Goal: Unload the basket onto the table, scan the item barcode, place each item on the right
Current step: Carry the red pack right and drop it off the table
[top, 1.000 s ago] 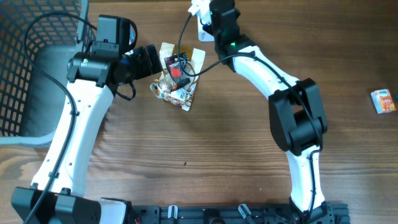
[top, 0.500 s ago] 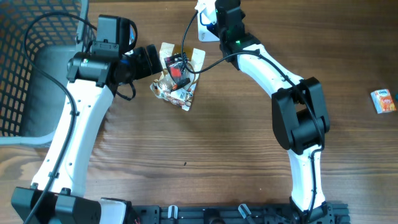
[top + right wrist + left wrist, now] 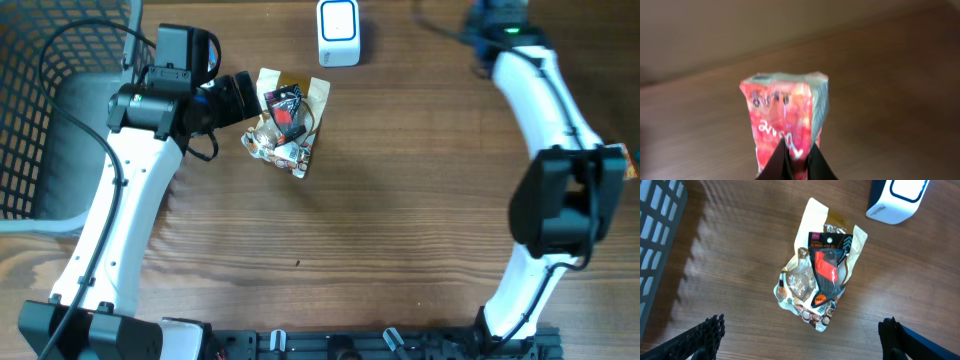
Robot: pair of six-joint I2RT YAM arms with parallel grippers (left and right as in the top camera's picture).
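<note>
Brown wooden table (image 3: 380, 220), with a dark wire-mesh basket (image 3: 25, 90) at its left edge. The left pincer (image 3: 802, 337) hangs wide open over a crinkled snack packet with a packaged red-and-black tool on it and holds nothing. A white box-shaped scanner (image 3: 338, 20) stands at the far edge, near the packet.

The right pincer (image 3: 795, 160) is clamped on the lower end of a red-and-pink foil sachet (image 3: 785, 115). It holds the sachet upright above the table's far right, well apart from the scanner. The dark print near its top is blurred, so I cannot tell whether it is the barcode.

My call: carry the sachet away from the scanner and set it down at the right.
</note>
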